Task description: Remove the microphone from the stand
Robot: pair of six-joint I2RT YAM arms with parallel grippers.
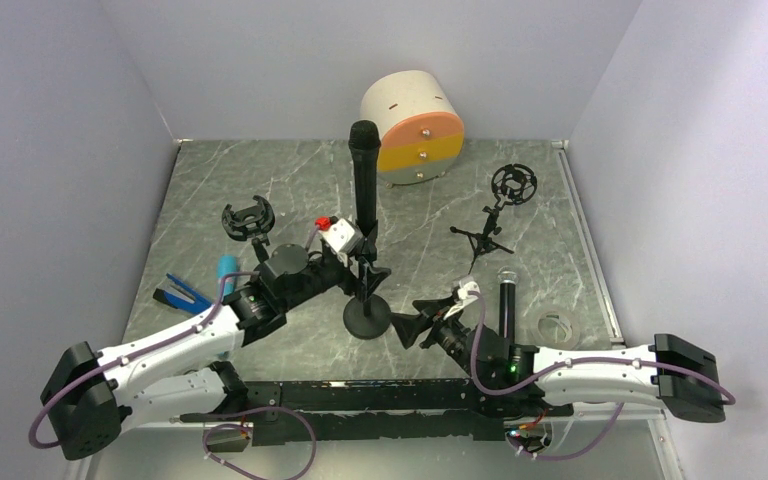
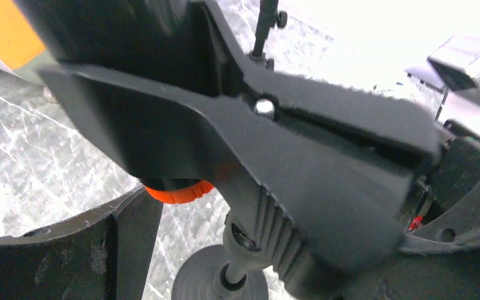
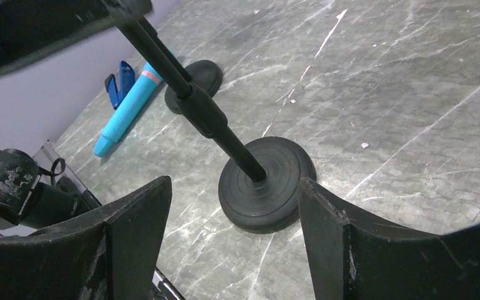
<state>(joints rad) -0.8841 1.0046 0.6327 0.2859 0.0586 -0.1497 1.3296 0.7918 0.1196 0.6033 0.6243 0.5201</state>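
The microphone [image 1: 364, 175] is seen upright in the clip [image 2: 275, 144] of the stand [image 1: 367, 318], at the middle of the table [image 1: 250, 185]; the left gripper [image 1: 358, 262] is spread wide about that clip, a gap being seen on one side; the right gripper [image 3: 234, 187] is held spread just beside the stand's base [image 3: 269, 194], nothing being pinched.

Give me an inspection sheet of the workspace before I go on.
Surface: grey marbled table, a few white specks.
Job's things: black microphone upright in clip on round-based stand.
Clutter: drawer unit, shock mount, tripod mount, blue tube, tape roll, second microphone lying flat.
Grippers: left gripper open around clip; right gripper open, facing stand base.
Cables: purple cables along both arms.
Surroundings: plain walls on three sides.
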